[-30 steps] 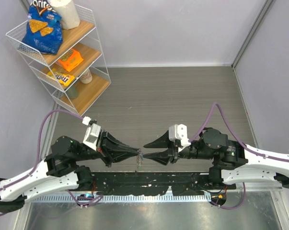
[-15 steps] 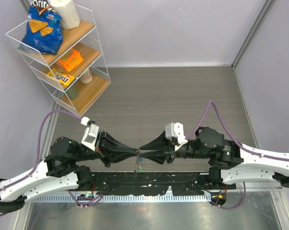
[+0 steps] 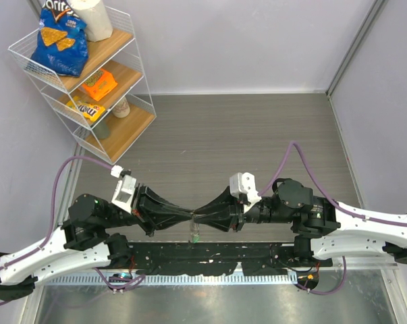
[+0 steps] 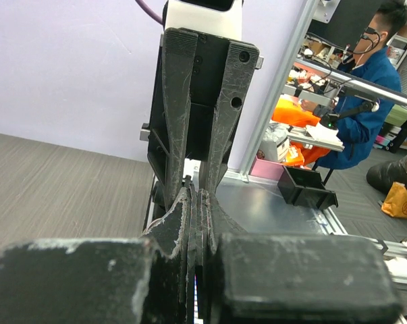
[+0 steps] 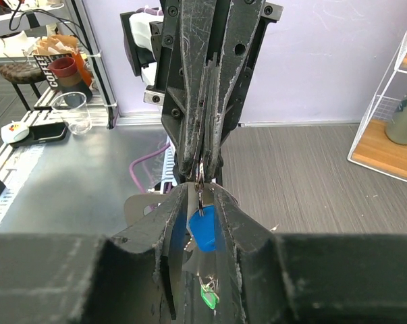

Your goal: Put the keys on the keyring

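My left gripper (image 3: pixel 191 217) and right gripper (image 3: pixel 205 217) meet tip to tip high over the table's near edge. The left gripper (image 4: pixel 196 202) is shut on the thin keyring (image 5: pixel 200 177), which shows as a small metal loop at its tips in the right wrist view. The blue key (image 5: pixel 204 228) hangs from the ring between the fingers of my right gripper (image 5: pixel 202 196), which are closing in on it. The green key (image 5: pixel 208 295) dangles lower, also seen from above (image 3: pixel 196 236).
A white wire shelf (image 3: pixel 88 74) with snack bags stands at the far left. The black arm mounting rail (image 3: pixel 210 256) runs along the near edge, with a metal surface (image 3: pixel 210 304) in front of it. Purple cables loop off both arms.
My right gripper was partly open and already close to the left gripper's tips; it has moved slightly left and is still closing its jaws. The left arm barely moved.
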